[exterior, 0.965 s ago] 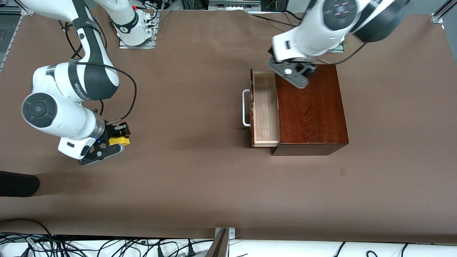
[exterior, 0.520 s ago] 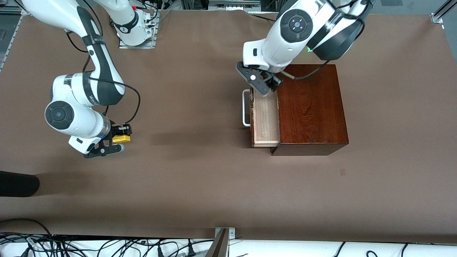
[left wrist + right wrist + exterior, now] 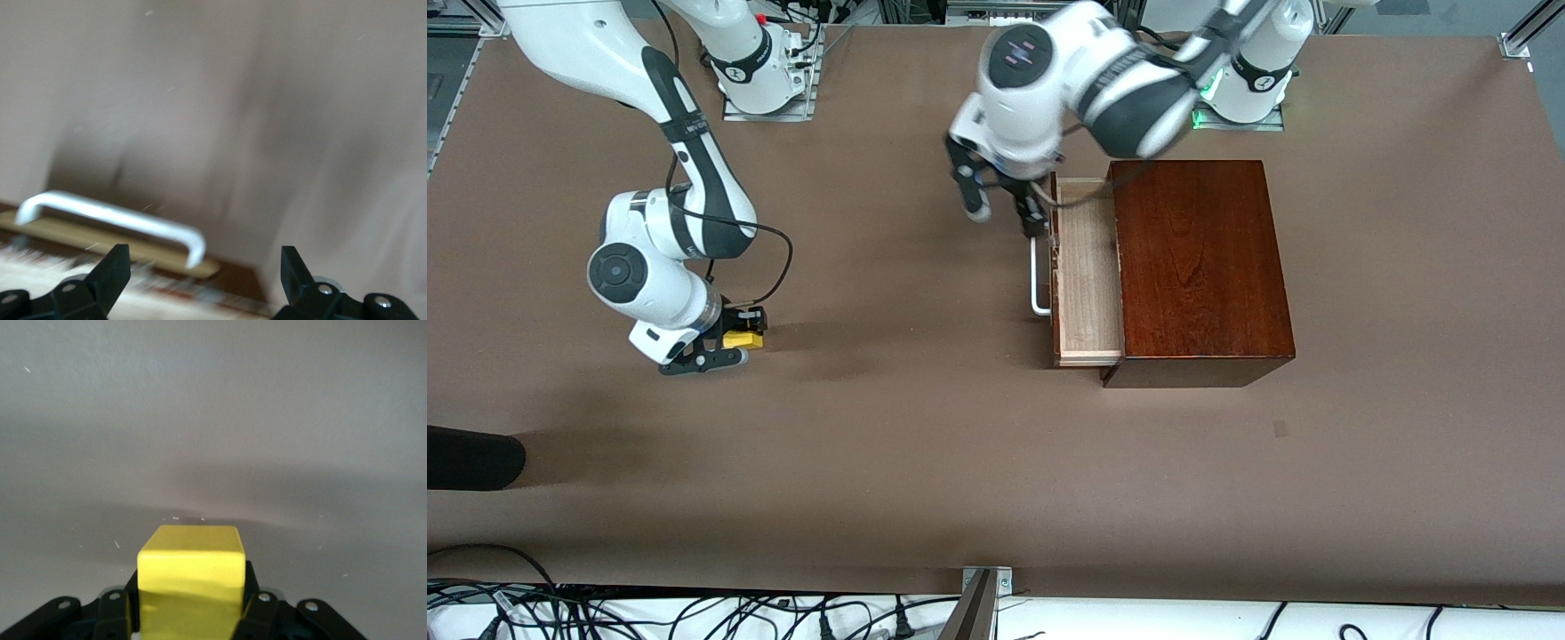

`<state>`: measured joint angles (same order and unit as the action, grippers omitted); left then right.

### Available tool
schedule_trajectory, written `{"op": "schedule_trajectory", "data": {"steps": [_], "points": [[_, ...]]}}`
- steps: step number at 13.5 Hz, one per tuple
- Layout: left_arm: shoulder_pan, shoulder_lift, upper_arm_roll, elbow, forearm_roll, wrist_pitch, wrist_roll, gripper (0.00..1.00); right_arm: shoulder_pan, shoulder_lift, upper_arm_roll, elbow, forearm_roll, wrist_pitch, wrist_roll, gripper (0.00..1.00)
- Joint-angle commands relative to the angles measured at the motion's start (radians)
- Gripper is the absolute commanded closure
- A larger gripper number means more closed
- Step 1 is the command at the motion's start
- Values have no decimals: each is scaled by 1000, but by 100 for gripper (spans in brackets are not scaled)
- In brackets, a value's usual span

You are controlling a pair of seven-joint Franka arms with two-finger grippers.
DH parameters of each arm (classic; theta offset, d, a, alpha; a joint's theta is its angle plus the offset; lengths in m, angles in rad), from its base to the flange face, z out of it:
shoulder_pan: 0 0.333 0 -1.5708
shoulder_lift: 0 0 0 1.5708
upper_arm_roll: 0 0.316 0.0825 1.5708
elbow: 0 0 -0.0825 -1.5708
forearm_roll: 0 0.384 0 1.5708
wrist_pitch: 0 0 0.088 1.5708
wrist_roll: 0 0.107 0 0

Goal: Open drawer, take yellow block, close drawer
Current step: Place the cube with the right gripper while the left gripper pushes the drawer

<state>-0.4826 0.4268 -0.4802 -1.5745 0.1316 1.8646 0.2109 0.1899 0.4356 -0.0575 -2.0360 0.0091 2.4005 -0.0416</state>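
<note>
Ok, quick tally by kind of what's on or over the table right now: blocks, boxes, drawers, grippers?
Yellow block: 1, shut in the right gripper over the table at the right arm's end.
Wooden box: 1.
Drawer: 1, open, with a white handle.
Grippers: 2, the left gripper open above the handle's end.
Total: 5.

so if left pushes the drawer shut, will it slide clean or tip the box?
The drawer probably slides straight: it sits square in the box. The box looks broad and heavy, unlikely to tip. The left pincer, open, is off-centre near the handle; that could skew it.
</note>
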Motion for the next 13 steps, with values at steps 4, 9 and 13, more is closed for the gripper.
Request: {"op": "schedule_trajectory", "data": {"steps": [4, 9, 13], "points": [[4, 131, 6, 70, 69, 105, 114, 0, -7, -44, 5, -161, 26, 158, 8, 100], [2, 199, 8, 62, 186, 166, 336, 0, -7, -63, 5, -151, 25, 146, 3, 0], [9, 194, 26, 54, 198, 95, 395, 0, -7, -162, 7, -89, 22, 28, -12, 0]]}}
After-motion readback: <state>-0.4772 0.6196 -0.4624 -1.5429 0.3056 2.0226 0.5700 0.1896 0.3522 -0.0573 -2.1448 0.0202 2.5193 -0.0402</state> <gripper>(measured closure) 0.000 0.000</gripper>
